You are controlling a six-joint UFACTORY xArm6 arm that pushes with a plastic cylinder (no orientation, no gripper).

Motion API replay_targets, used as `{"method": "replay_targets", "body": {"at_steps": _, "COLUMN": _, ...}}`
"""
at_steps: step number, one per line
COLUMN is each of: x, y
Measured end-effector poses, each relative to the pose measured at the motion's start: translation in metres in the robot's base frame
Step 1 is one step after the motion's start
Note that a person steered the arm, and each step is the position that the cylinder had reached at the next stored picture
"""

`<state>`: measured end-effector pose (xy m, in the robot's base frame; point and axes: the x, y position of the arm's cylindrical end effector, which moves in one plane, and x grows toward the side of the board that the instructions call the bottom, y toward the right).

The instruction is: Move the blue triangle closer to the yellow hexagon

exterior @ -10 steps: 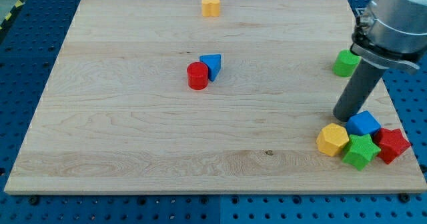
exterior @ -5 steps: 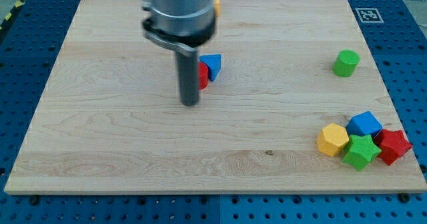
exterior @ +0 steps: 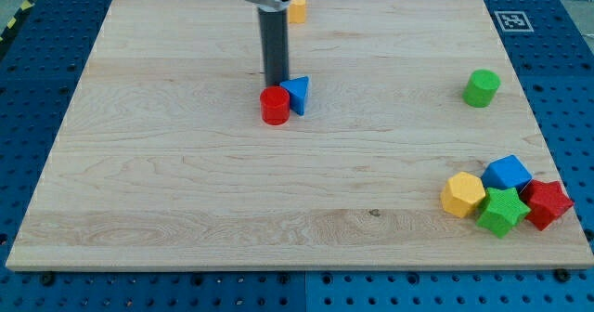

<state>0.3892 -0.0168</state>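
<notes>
The blue triangle (exterior: 297, 94) lies near the board's middle, touching a red cylinder (exterior: 275, 106) on its left. My tip (exterior: 276, 83) stands just above these two, at the triangle's upper left corner, close to or touching them. The yellow hexagon (exterior: 462, 194) lies at the view's lower right, far from the triangle. The rod rises from the tip to the view's top edge.
Beside the yellow hexagon sit a blue block (exterior: 507, 174), a green star (exterior: 502, 210) and a red star (exterior: 545, 203). A green cylinder (exterior: 481, 87) stands at the right. A yellow block (exterior: 297, 9) sits at the top edge, partly behind the rod.
My tip went from the right side near the blue block, across to below-left of the red cylinder, then up to just above the red cylinder and blue triangle. The blue triangle has shifted and turned slightly; the other blocks have not moved.
</notes>
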Motion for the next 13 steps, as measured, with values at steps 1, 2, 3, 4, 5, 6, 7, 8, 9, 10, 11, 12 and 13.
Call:
{"method": "replay_targets", "body": {"at_steps": 1, "x": 0.011, "y": 0.030}}
{"method": "replay_targets", "body": {"at_steps": 2, "x": 0.029, "y": 0.036}}
{"method": "replay_targets", "body": {"at_steps": 3, "x": 0.042, "y": 0.035}}
{"method": "replay_targets", "body": {"at_steps": 4, "x": 0.060, "y": 0.034}}
{"method": "replay_targets", "body": {"at_steps": 5, "x": 0.083, "y": 0.034}}
{"method": "replay_targets", "body": {"at_steps": 6, "x": 0.106, "y": 0.031}}
{"method": "replay_targets", "body": {"at_steps": 7, "x": 0.125, "y": -0.005}}
{"method": "replay_targets", "body": {"at_steps": 8, "x": 0.143, "y": -0.034}}
{"method": "replay_targets", "body": {"at_steps": 9, "x": 0.145, "y": -0.030}}
{"method": "replay_targets", "body": {"at_steps": 10, "x": 0.143, "y": -0.003}}
{"method": "replay_targets", "body": {"at_steps": 11, "x": 0.143, "y": 0.038}}
{"method": "replay_targets", "body": {"at_steps": 12, "x": 0.144, "y": 0.068}}
{"method": "replay_targets", "body": {"at_steps": 13, "x": 0.153, "y": 0.095}}
